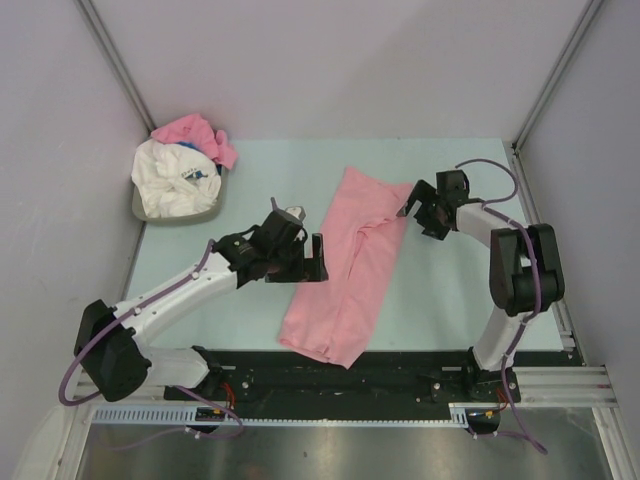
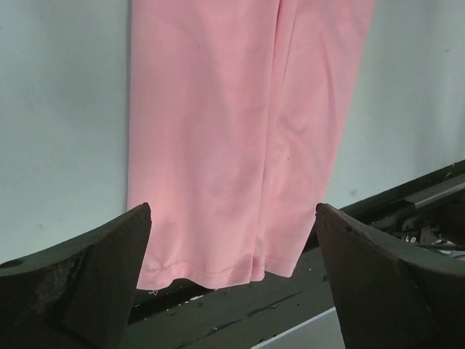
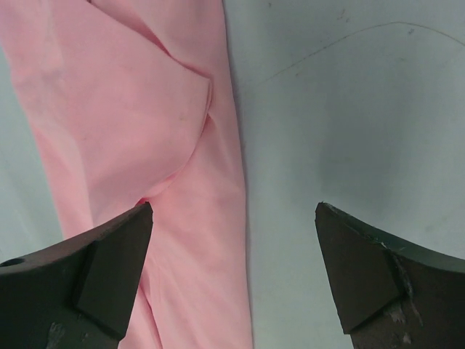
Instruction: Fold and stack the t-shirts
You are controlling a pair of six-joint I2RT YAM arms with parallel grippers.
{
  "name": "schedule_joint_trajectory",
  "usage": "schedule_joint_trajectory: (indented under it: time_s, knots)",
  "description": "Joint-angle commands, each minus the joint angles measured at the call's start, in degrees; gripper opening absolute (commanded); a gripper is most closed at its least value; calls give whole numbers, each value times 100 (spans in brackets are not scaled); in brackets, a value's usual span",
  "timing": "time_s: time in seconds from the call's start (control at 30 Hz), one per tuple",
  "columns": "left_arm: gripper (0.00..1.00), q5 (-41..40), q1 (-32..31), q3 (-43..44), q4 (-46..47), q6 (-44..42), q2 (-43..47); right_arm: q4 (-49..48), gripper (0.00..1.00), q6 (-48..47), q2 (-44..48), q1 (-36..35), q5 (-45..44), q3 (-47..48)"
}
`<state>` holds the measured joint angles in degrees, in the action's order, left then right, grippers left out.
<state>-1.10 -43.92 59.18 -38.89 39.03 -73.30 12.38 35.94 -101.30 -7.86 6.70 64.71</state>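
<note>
since the pink t-shirt [image 1: 345, 265] is laid out mid-frame as a narrow strip, a crosswise fold is judged to be next. its long axis is run from upper centre down to lower centre, leaning left. it is flanked by the left gripper [image 1: 318, 258] and right gripper [image 1: 412, 205], both spread wide and empty. other t-shirts [image 1: 175, 180] are heaped in the bin [image 1: 190, 216] at upper left.

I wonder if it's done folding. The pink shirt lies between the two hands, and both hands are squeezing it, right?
Not squeezing. The pink shirt does lie between them, but the left hand and right hand are both open, gripping nothing; the wrist views show it.
</note>
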Motion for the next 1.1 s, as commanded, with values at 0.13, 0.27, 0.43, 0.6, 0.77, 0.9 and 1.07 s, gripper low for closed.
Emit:
schedule_joint_trajectory:
  time_s: [0.13,0.27,0.43,0.6,0.77,0.9,1.07]
  knots:
    - [100,453,278,-170,435,-123,184,-903,100,325,-918,39,692,297]
    - [100,497,393,-240,497,-167,167,-1071,100,422,-1278,56,798,358]
    - [100,576,507,-319,532,-176,202,-1185,100,519,-1744,-23,842,551]
    - [100,646,630,-433,585,-176,246,-1010,100,528,-2201,-242,824,1043]
    - [100,691,788,-495,585,-220,272,-931,100,659,-2570,-462,807,1447]
    - [100,725,885,-547,593,-255,316,-660,93,660,-2878,-603,745,1903]
    - [100,717,999,-548,576,-290,325,-211,93,607,-3360,-700,631,2651]
